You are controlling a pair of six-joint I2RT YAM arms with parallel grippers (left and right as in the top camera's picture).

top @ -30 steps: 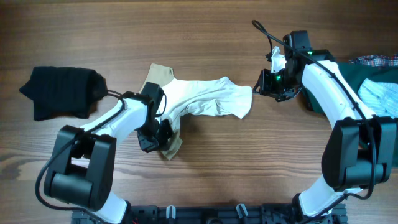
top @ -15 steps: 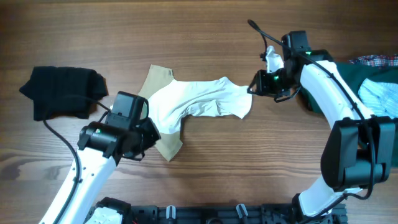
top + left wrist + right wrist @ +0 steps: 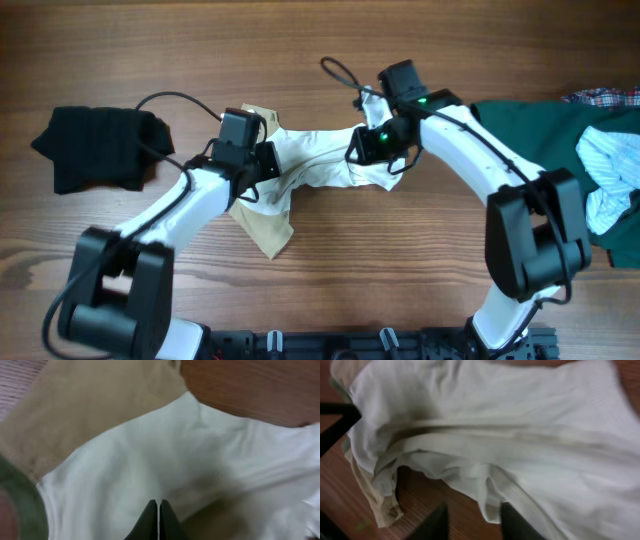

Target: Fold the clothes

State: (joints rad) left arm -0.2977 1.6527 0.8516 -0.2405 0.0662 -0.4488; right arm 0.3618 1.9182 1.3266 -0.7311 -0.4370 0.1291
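left gripper [image 3: 158, 512]: fingers pressed tip to tip, no gap, no cloth seen pinched between them. the cream-white garment [image 3: 325, 160] lies directly under and ahead of the tips. its tan patch [image 3: 95, 405] sits beyond them, up and to their left. bare table [image 3: 250, 385] shows beyond them to the right. a blurred olive-green strip [image 3: 20, 495] curves at the far left of the tips.

right gripper [image 3: 472, 520]: fingers partly apart, a clear gap between them. a folded lower edge of the white cloth lies in that gap; whether either finger touches it cannot be told. the bulk of the garment spreads ahead of the fingers in long rumpled ridges. wood shows beside and under the left-hand finger.

cream-white garment, overhead view: bunched in a curved band between the two grippers.

other stock: black garment [image 3: 100, 147], well apart from the left fingers, on their outer side. dark green garment [image 3: 530, 125], pale blue striped garment [image 3: 612, 175] lying on it, plaid garment [image 3: 605, 97] at the table edge; all well apart from the right fingers, behind that arm.
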